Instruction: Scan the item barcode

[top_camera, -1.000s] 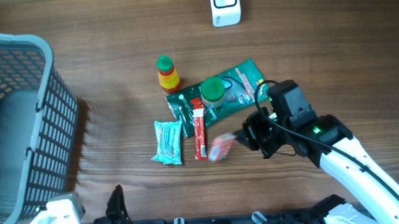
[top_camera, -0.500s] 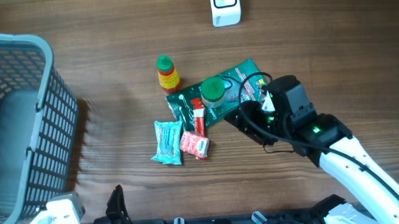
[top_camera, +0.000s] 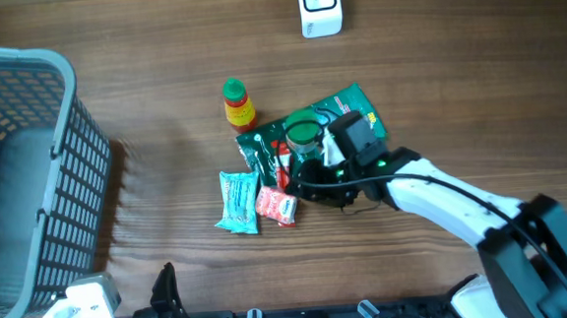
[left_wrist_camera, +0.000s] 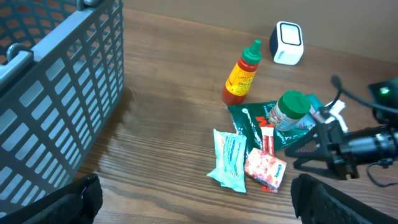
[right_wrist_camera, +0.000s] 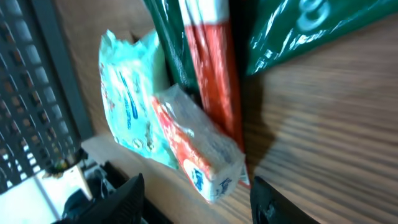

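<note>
Left gripper [left_wrist_camera: 198,194]: high at my near edge of the table [top_camera: 456,70]. Its fingers stand spread as wide as they go at either side of the left wrist view, with nothing between them.

Right gripper [right_wrist_camera: 198,198]: reached in over the cluster of goods at mid-table, jaws partly spread and holding nothing.

Small red-and-white packet [right_wrist_camera: 198,152]: lies on the wood just ahead of my right fingertips, its near end in line with the gap between them. Bare space shows on both sides, so neither finger touches it. From above it sits just to the left of the gripper.

Neighbours of the packet:
- Its left side rests against the teal wrapper [right_wrist_camera: 127,93].
- Its near end overlaps the lower end of the red stick sachet [right_wrist_camera: 211,68].
- The sachet lies partly on the green foil pouch [top_camera: 355,110].

Beyond these:
- A green-lidded jar [top_camera: 304,131] sits on the pouch, close beside my right wrist.
- A hot sauce bottle [top_camera: 238,106] with a green cap stands upright just past the pouch's left corner.

Far edge: the white scanner [top_camera: 320,7] stands alone, well apart from the packet and from both grippers.

Left side: the grey mesh basket [top_camera: 21,66], well clear of the cluster.
</note>
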